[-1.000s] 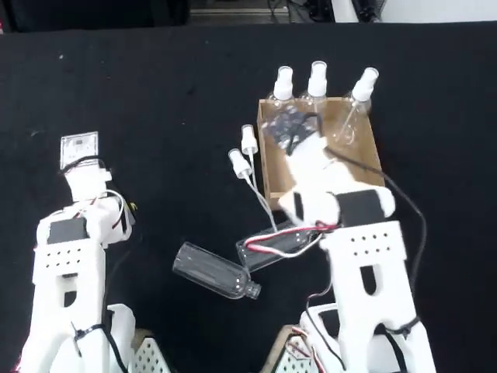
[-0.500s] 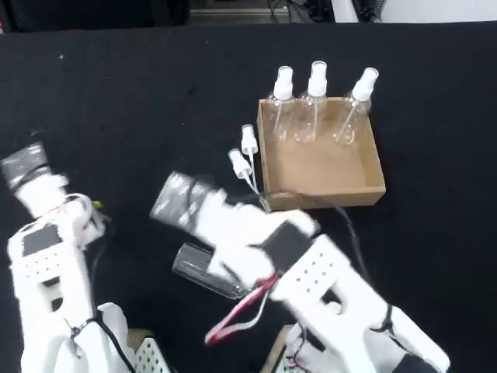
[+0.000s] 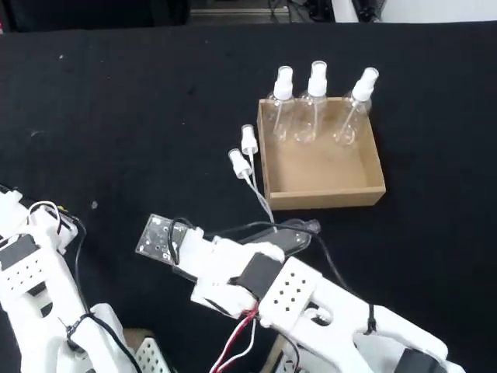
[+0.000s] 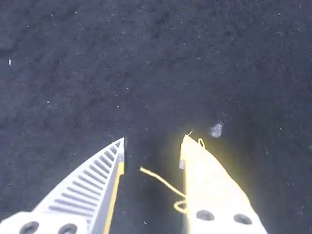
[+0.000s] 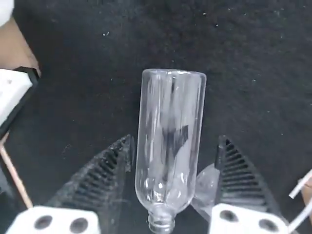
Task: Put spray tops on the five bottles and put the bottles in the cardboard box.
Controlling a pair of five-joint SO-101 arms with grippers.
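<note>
Clear plastic bottle (image 5: 170,141), uncapped: lies on its side on the black counter (image 5: 253,44), open neck toward the camera. Right hand (image 5: 175,140): black ribbed fingers (image 5: 105,168) spread apart, one either side of the bottle's neck end. Thin white tubes (image 5: 302,187): at the frame edge.

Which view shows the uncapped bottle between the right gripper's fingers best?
Right wrist view: the uncapped bottle lies inside the open right gripper. In the high view the right arm covers it; the left wrist view faces the table.
</note>
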